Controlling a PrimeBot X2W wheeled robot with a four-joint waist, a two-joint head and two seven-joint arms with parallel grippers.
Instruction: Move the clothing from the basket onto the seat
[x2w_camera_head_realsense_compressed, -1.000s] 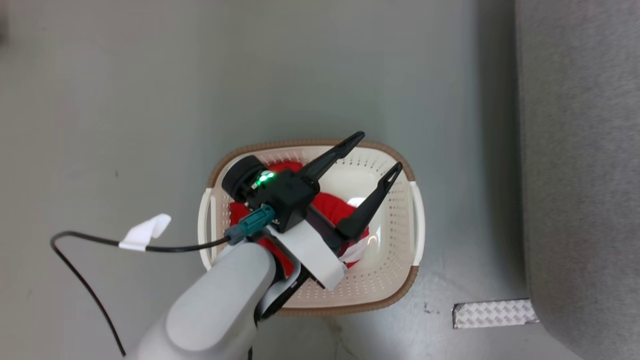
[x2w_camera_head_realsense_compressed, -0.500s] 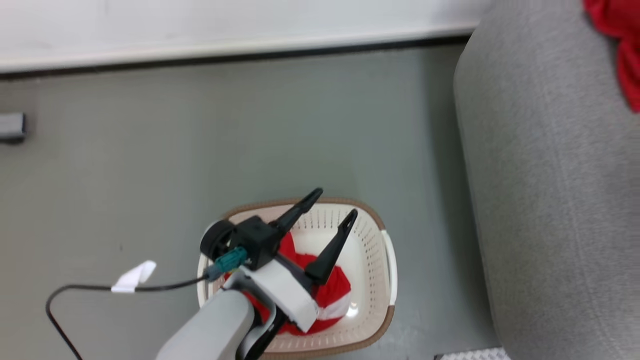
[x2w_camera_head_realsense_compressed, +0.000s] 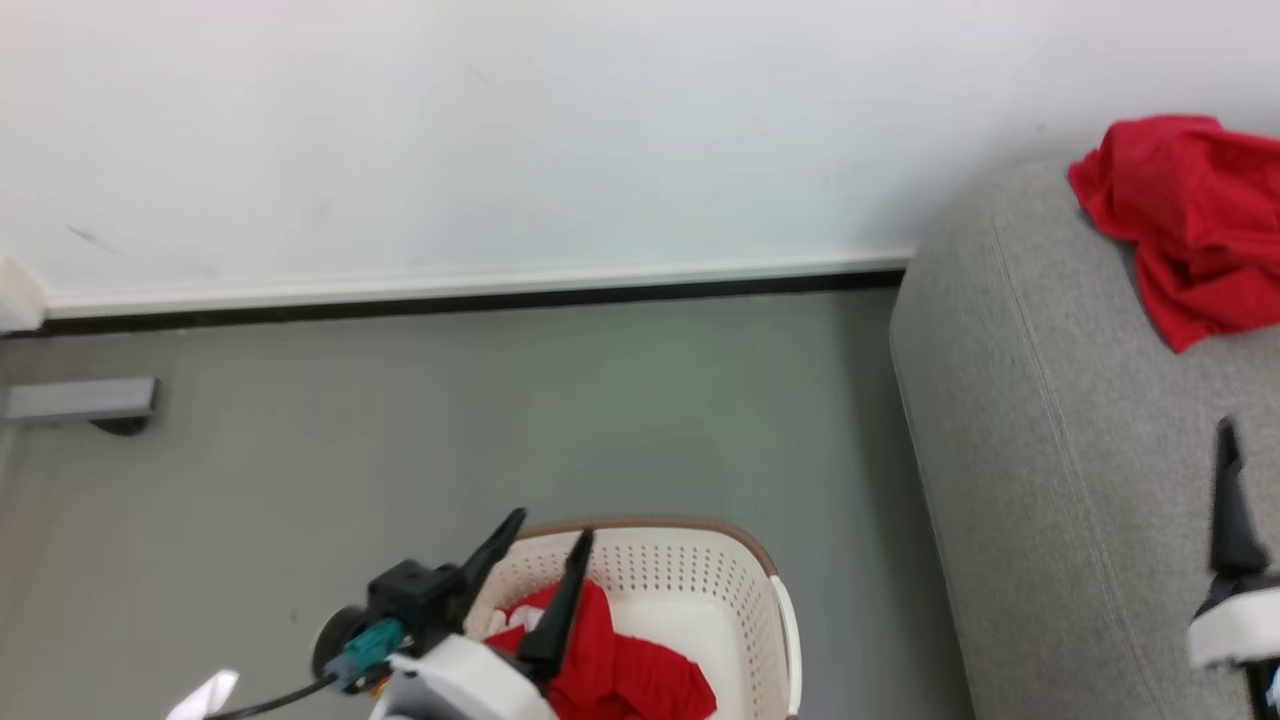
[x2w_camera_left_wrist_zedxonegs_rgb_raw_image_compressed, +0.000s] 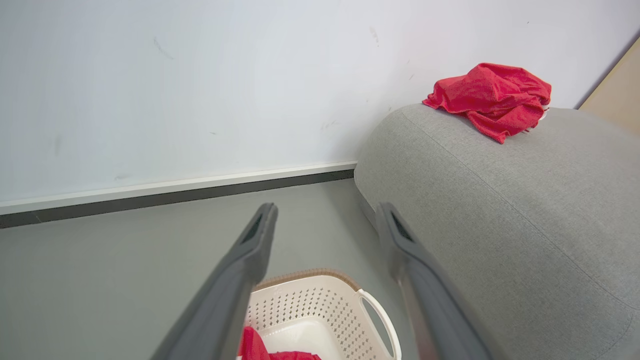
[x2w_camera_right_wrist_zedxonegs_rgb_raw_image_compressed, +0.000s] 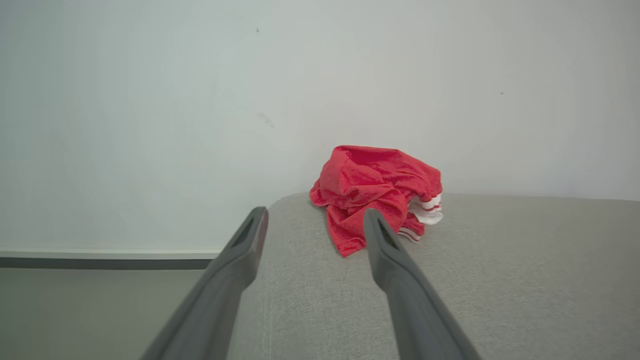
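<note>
Clothing lies in two places. One crumpled red garment rests on top of the seat, close to the wall, with white striped trim showing at one edge. More red fabric with a white patch is heaped in the basket, which stands on the floor just beside the seat. We take the piece on the seat as already delivered. Its bunched shape suggests to us that it only needed to land there, not lie flat. So we judge the task about half done, with the heap in the basket left to move.

The right gripper hangs over the grey upholstery with its fingers pointing toward the red garment. Its jaws stand wide apart with nothing between them, and the fingertips are clear of the cloth. That looks to us like a hand with nothing left to carry.

The left gripper is above the near side of the basket, over the red fabric. Its jaws are also spread wide and hold nothing. In the head view one finger crosses in front of the fabric. In the left wrist view both fingers point out toward the wall and the seat, with the basket low between them, so we judge it is not touching the cloth. We read this arm as placed to take the next piece.
</note>
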